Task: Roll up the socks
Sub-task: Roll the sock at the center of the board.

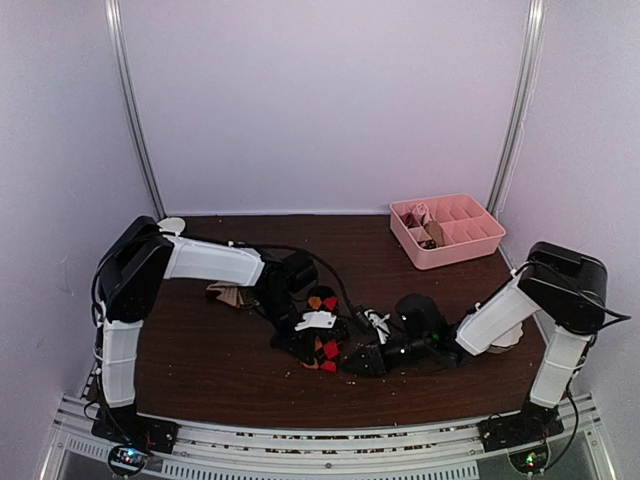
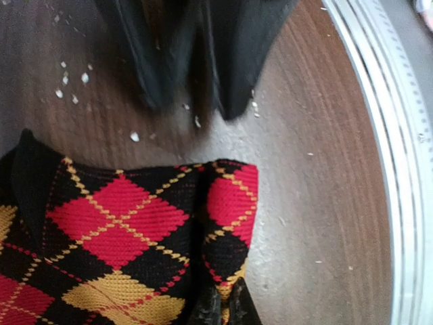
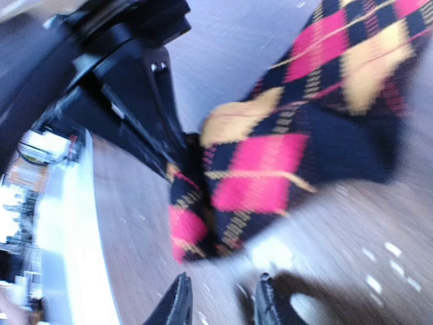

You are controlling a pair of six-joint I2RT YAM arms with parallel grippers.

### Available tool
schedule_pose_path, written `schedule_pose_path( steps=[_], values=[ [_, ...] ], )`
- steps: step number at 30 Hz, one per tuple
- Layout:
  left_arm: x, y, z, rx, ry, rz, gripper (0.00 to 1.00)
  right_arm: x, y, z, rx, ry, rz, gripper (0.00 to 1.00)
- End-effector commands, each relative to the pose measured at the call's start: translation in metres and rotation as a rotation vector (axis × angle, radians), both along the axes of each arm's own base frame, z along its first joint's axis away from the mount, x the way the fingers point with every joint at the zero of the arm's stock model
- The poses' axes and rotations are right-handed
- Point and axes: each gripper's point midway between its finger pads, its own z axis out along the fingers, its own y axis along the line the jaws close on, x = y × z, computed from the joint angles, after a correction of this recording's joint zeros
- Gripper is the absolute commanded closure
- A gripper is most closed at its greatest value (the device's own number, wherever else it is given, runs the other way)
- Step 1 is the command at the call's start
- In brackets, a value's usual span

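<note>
The black sock with red and orange argyle diamonds point(image 1: 325, 349) lies bunched at the middle of the table, between the two grippers. In the left wrist view this sock point(image 2: 115, 217) fills the lower left, and my left gripper point(image 2: 222, 308) is shut on its folded edge. My right gripper point(image 3: 223, 281) stands open just short of the sock point(image 3: 270, 169), with nothing between its fingers. Its dark fingers point(image 2: 145, 54) show at the top of the left wrist view. The beige-tan sock point(image 1: 226, 295) lies crumpled behind the left forearm, partly hidden.
A pink divided tray point(image 1: 470, 245) sits at the back right with small items in it. A white bowl point(image 1: 172, 225) shows at the back left behind the left arm. White crumbs point(image 2: 74, 78) dot the dark wood. A metal rail point(image 2: 396, 169) runs along the near edge.
</note>
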Motion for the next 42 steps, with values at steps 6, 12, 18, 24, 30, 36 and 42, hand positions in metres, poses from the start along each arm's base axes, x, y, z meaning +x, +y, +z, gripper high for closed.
schedule_pose_path(
  steps=[6,12,18,24,30,36,42],
  values=[
    [-0.041,0.036,-0.022,0.240,0.321,0.057,1.00,0.013,-0.056,0.035,-0.222,-0.523,-0.221,0.26],
    [-0.042,0.040,-0.024,0.300,0.347,0.085,1.00,0.045,-0.122,0.075,-0.361,-0.696,-0.668,0.00],
    [-0.035,0.039,-0.029,0.356,0.352,0.118,1.00,0.032,-0.114,0.072,-0.293,-0.673,-0.590,0.00],
    [-0.029,0.042,-0.046,0.424,0.342,0.137,1.00,-0.026,-0.054,0.036,-0.443,-0.856,-0.140,0.10],
    [-0.019,0.046,-0.062,0.488,0.305,0.148,1.00,-0.070,0.004,0.035,-0.364,-1.013,0.153,0.33],
    [-0.015,0.050,-0.071,0.529,0.287,0.155,1.00,-0.075,0.057,0.022,-0.401,-1.087,0.361,0.48],
    [-0.016,0.051,-0.074,0.539,0.292,0.155,1.00,-0.060,0.073,0.012,-0.417,-1.068,0.425,0.59]
  ],
)
